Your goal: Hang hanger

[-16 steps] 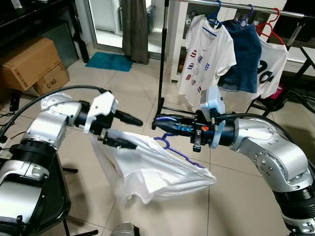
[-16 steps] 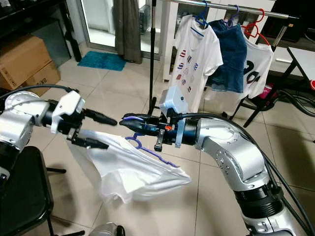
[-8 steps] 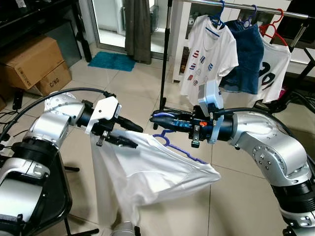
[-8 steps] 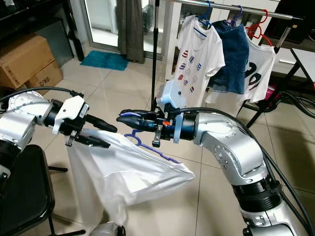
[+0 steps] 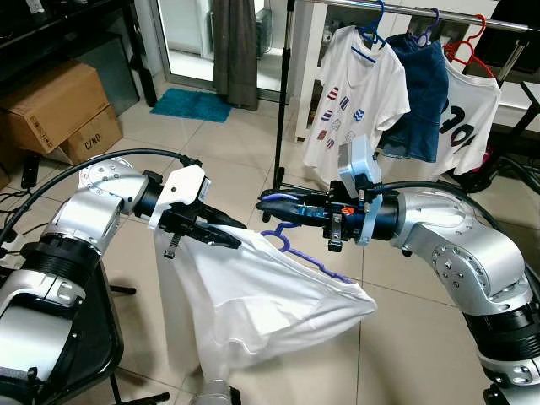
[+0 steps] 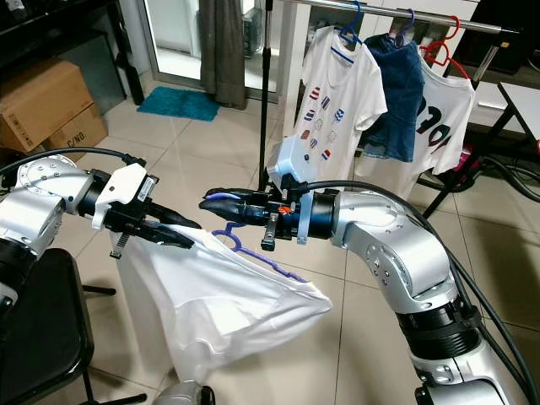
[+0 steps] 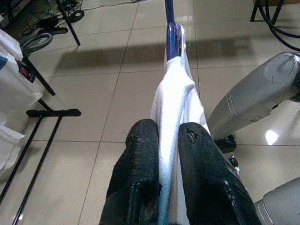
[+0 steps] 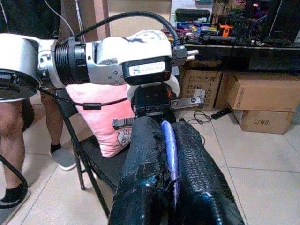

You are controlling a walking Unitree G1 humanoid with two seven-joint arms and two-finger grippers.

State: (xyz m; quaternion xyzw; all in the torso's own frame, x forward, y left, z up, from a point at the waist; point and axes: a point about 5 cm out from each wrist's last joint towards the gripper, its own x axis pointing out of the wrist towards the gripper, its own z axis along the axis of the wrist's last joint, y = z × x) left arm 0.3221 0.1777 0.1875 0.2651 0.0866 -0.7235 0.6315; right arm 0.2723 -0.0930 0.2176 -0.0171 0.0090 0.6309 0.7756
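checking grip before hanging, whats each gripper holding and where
Right gripper is shut on the purple hanger at its hook; left gripper pinches the white shirt's top edge.

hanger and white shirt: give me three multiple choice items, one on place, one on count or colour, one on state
1. Where is the white shirt?
A. on the rail
B. held between the two grippers, above the floor
C. on the black chair

2. How many garments hang on the rail?
A. three
B. one
C. five

3. What is the right gripper doing?
A. hanging open
B. shut on a box
C. shut on the purple hanger

Key: 1 B, the left gripper pinches the shirt's edge and the hanger carries the rest. 2 A, two white tees and a blue top hang there. 3 C, the right wrist view shows the hanger's hook squeezed between its fingers.
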